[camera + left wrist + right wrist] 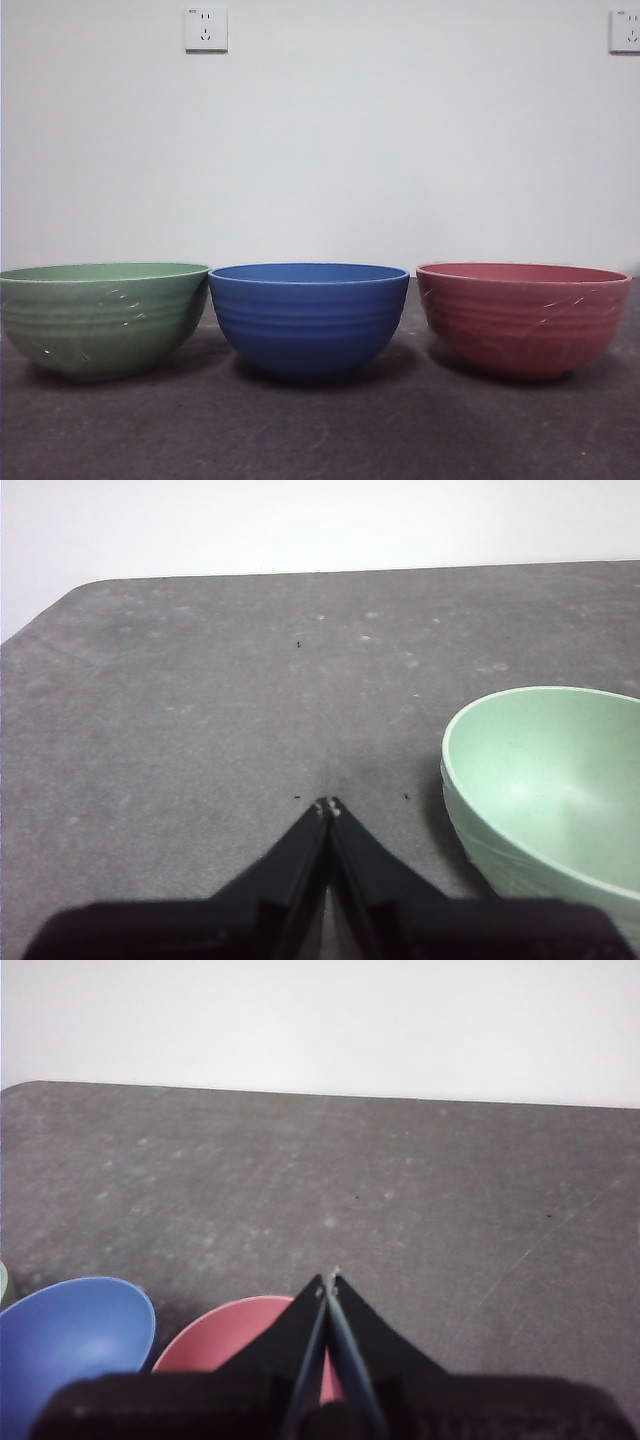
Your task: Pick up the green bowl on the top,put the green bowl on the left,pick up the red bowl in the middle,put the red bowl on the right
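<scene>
Three bowls sit in a row on the dark grey table (pixel 320 430), none stacked: the green bowl (pixel 100 318) on the left, a blue bowl (pixel 308 318) in the middle just beside it, and the red bowl (pixel 522 318) on the right, a little apart from the blue one. From how they lie, both placements look done. Neither arm shows from the front. The left gripper (pixel 329 808) has its jaws pressed together with nothing between them, hanging above bare table with the green bowl (pixel 545 780) near it; the right gripper (pixel 331 1280) is likewise closed and empty, hovering over the red bowl (pixel 235 1338) with the blue one (pixel 70 1345) alongside. The bowls look like light, stiff moulded plastic or similar, matte, with faint horizontal ribs round the outside and small white scuffs on the green and red. I'd guess they are not fragile but a bit slick on the smooth inner wall. The thin, even rim is the obvious place to pinch, one jaw inside and one outside, since the rounded body offers no flat hold. The tabletop is mottled and slightly rough, against a plain white wall with two sockets (pixel 205 29)
</scene>
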Tool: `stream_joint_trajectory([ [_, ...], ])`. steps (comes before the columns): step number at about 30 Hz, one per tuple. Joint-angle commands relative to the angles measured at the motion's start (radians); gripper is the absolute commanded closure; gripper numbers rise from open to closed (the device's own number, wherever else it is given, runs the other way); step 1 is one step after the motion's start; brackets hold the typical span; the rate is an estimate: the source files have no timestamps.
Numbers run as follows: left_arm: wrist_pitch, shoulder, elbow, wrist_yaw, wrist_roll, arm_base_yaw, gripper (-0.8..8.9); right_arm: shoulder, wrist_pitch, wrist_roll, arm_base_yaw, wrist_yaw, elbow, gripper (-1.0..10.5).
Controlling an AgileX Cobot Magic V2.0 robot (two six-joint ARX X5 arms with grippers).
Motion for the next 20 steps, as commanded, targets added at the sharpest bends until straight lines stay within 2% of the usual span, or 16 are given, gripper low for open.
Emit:
stream_joint_trajectory([
  [1,-0.002,-0.003,-0.013,0.0,-0.011,0.003,8.17,0.0,0.003,0.012,0.001,0.003,-0.003,9.4],
  [13,-0.002,-0.003,-0.013,0.0,-0.011,0.003,8.17,0.0,-0.018,0.012,0.002,0.003,-0.003,9.4],
  [18,-0.001,-0.003,-0.013,0.0,-0.011,0.003,8.17,-0.087,-0.053,-0.1,-0.002,0.032,-0.036,9.4],
  [20,-0.002,-0.002,-0.013,0.0,-0.011,0.003,8.17,-0.154,-0.003,-0.156,-0.021,0.003,-0.104,9.4],
])
